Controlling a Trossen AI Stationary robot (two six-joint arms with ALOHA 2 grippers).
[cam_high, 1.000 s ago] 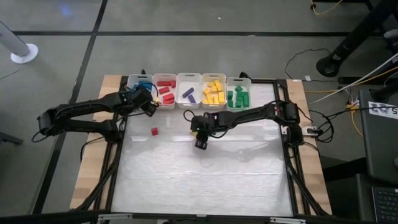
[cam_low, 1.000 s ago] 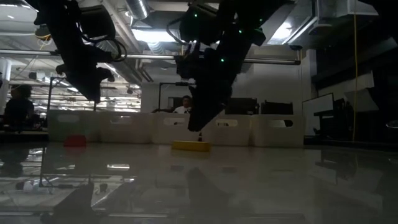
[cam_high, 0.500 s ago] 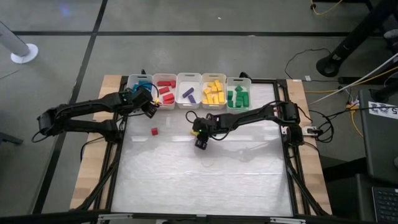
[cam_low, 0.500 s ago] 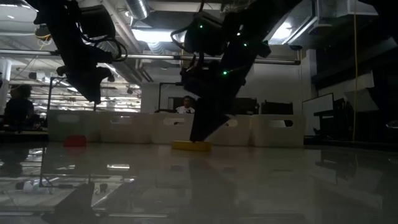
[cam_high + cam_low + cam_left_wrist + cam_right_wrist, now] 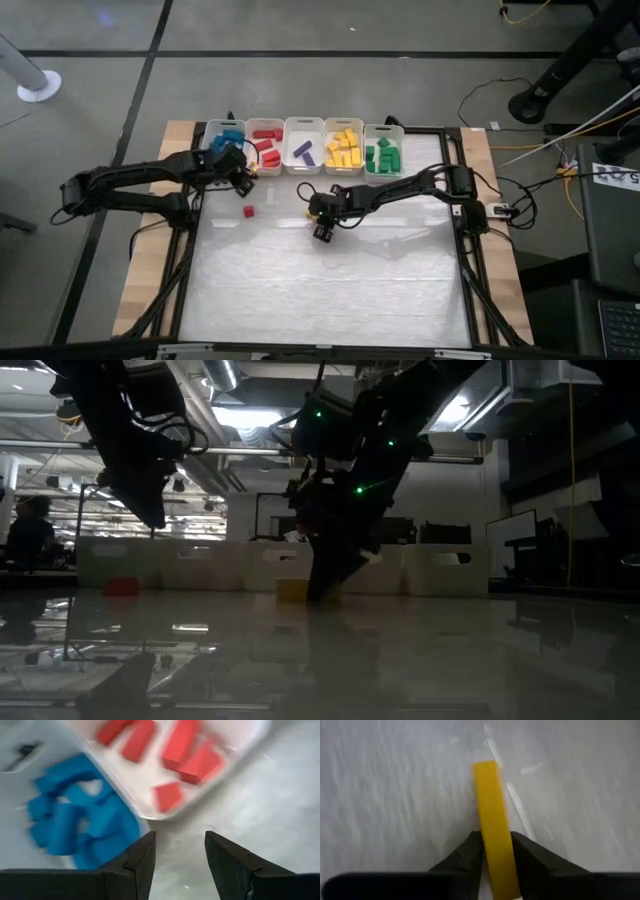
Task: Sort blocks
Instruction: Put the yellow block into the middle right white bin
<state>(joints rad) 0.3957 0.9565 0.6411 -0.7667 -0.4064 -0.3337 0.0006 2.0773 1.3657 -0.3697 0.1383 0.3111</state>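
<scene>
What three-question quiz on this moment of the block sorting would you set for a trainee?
1. True or false: the right claw has its fingers on either side of a yellow bar.
2. Which loose block lies on the table away from both claws? A) green cube B) red block C) purple arch
3. Fill in: the left claw hangs empty near the bins of blue blocks and ____ blocks.

Key
1. True: the fingers flank the yellow bar, which lies on the table.
2. B: the red block lies between the two arms.
3. Red: the red blocks fill the bin next to the blue ones.
</scene>
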